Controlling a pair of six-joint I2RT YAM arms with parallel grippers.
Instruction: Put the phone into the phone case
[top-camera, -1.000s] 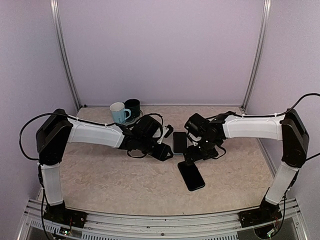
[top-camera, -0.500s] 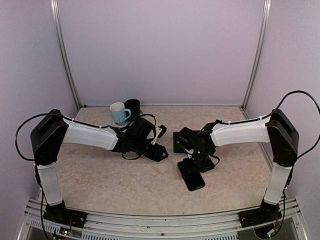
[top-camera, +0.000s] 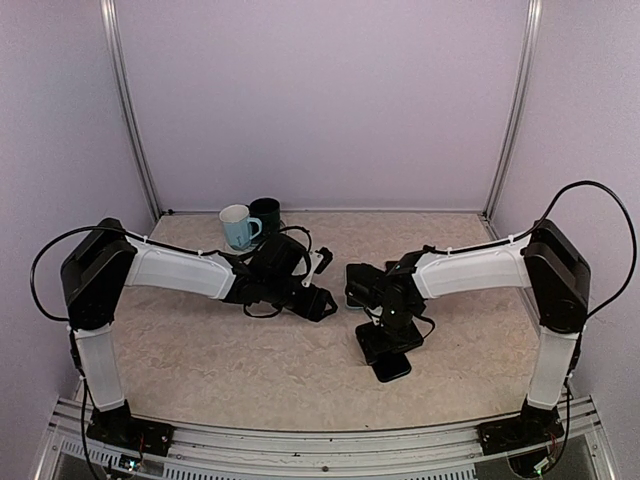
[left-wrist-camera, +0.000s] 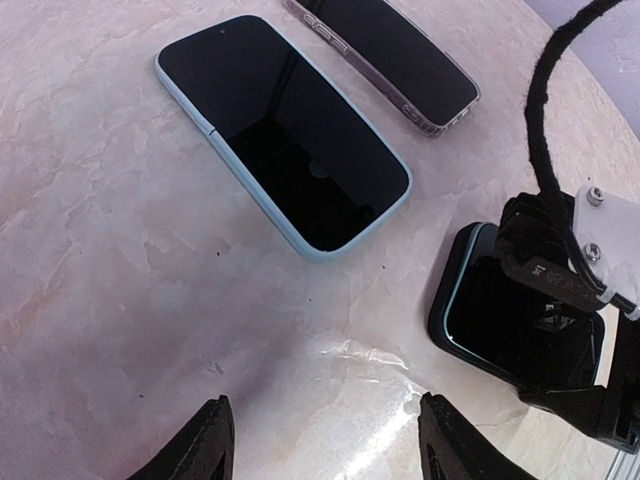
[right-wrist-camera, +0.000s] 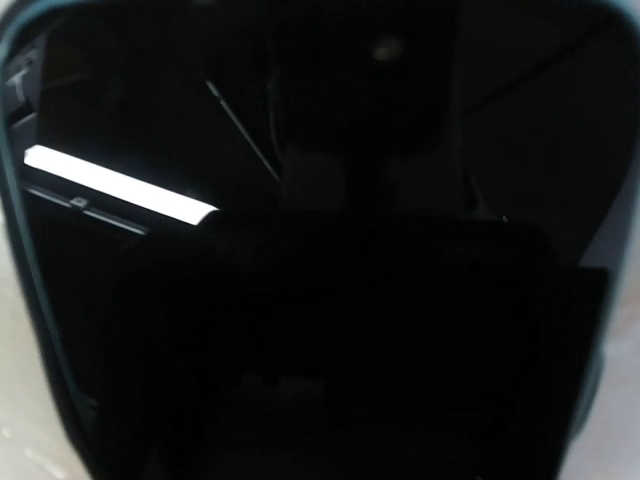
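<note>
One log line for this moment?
left fingers: open, empty, clear of light-blue phone | right fingers: down at dark teal-edged phone, grip unclear

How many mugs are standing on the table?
2. The pale mug and the dark mug stand side by side at the far edge of the table, left of centre. No others show.

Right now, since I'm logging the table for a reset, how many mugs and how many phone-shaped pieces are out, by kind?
Mugs: 2 (pale mug, dark green mug)
Phone-shaped slabs: 3 (light-blue-edged slab, clear-edged slab, teal-edged slab); I cannot tell which are phones and which are cases
Total: 5
</note>
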